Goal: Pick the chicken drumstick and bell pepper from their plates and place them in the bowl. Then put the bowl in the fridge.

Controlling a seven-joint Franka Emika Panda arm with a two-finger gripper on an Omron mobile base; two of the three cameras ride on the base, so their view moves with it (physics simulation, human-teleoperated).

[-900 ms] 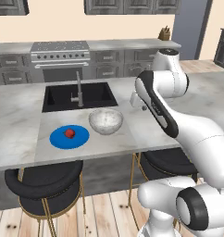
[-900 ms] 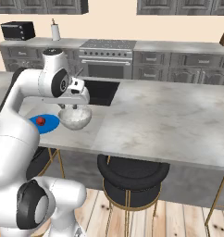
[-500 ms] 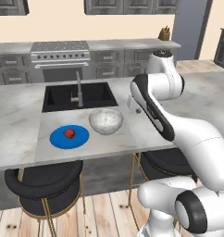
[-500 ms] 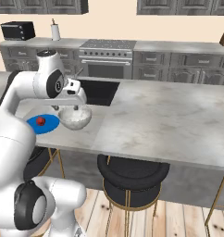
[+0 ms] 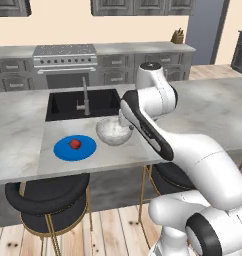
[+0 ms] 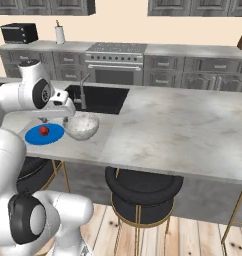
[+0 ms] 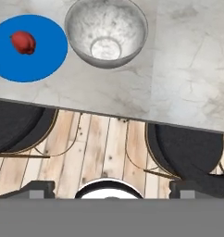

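My pincer point(image 7: 112, 190) is open. Its two dark fingertips point(image 7: 37, 187) stand far apart at the bottom of the hand view, and nothing is between them. In the right base view I see the hand point(image 6: 58, 106) up in the air over the counter, close to the bowl and not touching it.

The bowl point(image 7: 81, 28) is the nearest thing to the pincer. In the hand view it sits ahead of the tips, near the top and a little to the left of the middle. It stands upright on the grey marble counter point(image 7: 188, 69), close to the counter's front edge. Its inside looks pale and speckled.

Just beside the bowl is a flat blue plate point(image 7: 35, 60). The two sit close together, and I cannot tell if they touch. The bell pepper point(image 7: 23, 41) lies on this plate, small and red, near the middle. So the pepper is farther from my pincer than the bowl is, in the top left corner of the hand view. In the left base view the pepper point(image 5: 75, 144) is left of the bowl point(image 5: 113, 132), and the arm hides the bowl's right side.

Below the counter edge I see two dark round stools point(image 7: 188, 148) on a wood floor point(image 7: 100, 148). Behind the bowl there is a black sink point(image 5: 100, 102) with a tap point(image 5: 84, 97), and a stove point(image 5: 65, 50) stands at the back wall.
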